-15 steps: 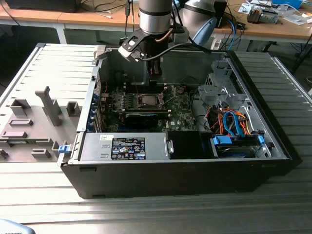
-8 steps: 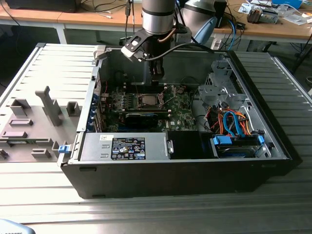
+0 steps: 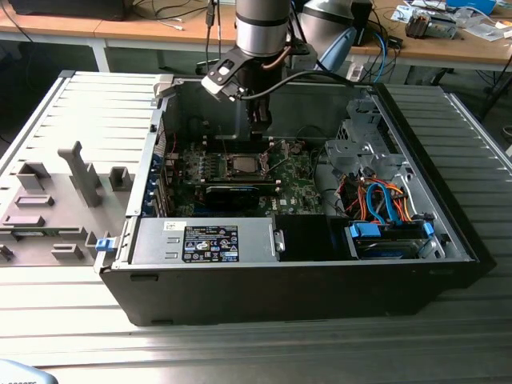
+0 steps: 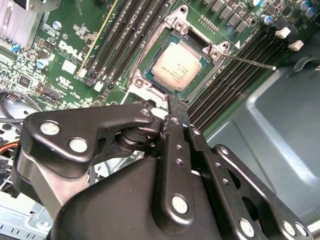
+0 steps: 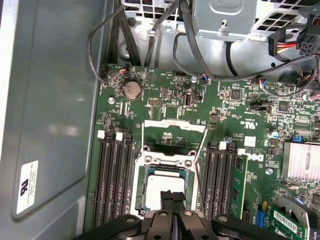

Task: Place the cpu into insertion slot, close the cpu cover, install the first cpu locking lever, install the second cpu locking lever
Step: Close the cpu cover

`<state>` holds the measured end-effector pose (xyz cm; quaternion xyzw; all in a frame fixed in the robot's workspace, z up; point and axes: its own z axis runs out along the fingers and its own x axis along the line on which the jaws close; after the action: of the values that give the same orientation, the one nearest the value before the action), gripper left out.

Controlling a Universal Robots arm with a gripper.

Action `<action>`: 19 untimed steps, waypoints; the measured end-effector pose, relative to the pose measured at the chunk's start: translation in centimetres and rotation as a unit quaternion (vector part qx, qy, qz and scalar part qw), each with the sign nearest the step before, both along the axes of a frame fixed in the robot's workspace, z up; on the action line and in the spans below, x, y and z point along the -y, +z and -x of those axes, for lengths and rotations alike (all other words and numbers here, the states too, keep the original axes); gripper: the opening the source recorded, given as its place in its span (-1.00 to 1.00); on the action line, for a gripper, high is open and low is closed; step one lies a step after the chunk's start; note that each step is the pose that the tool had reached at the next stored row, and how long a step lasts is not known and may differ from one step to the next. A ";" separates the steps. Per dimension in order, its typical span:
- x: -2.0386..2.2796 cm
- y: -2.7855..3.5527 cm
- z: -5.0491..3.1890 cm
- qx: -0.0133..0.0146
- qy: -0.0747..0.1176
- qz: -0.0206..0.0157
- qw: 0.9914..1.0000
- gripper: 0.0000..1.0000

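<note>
In open computer case (image 3: 280, 288) on ribbed metal table (image 3: 240, 352): cpu (image 5: 160, 182) seated in insertion slot (image 5: 141, 186), directly below gripper (image 5: 172, 196), fingertips pressed together, empty; cpu cover (image 5: 175, 124) hinged back open alongside.

Soft, even room light fills the exterior view, though the computer case (image 3: 280, 292) shades its own floor. In the second wrist view the cpu (image 4: 176, 70) glares pale; the case wall (image 5: 55, 110) shows broad sheen in the first wrist view.
</note>
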<state>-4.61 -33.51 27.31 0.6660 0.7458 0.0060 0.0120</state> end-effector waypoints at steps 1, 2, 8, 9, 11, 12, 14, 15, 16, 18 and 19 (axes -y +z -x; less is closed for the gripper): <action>0.00 0.00 -0.03 0.000 0.000 0.000 1.000 -0.79; 0.00 0.00 -0.08 0.000 0.000 0.000 1.000 -0.79; 0.00 0.00 -0.45 0.000 0.000 0.000 1.000 -0.79; 0.00 0.00 -0.51 0.000 0.000 0.000 1.000 -0.79; 0.00 0.00 -0.69 0.000 0.000 0.000 1.000 -0.79; 0.00 0.00 -0.77 -0.001 0.000 0.000 1.000 -0.79; 0.00 0.00 -0.86 -0.001 0.000 0.000 1.000 -0.79; 0.00 0.00 -0.91 -0.001 0.000 0.000 1.000 -0.79; 0.00 0.00 -0.99 -0.001 0.000 0.000 1.000 -0.79; 0.00 0.00 -1.04 -0.001 0.000 0.000 1.000 -0.79; 0.00 0.01 -1.07 -0.001 0.000 0.000 1.000 -0.79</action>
<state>-3.54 -33.51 27.32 0.6660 0.7458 0.0055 0.0115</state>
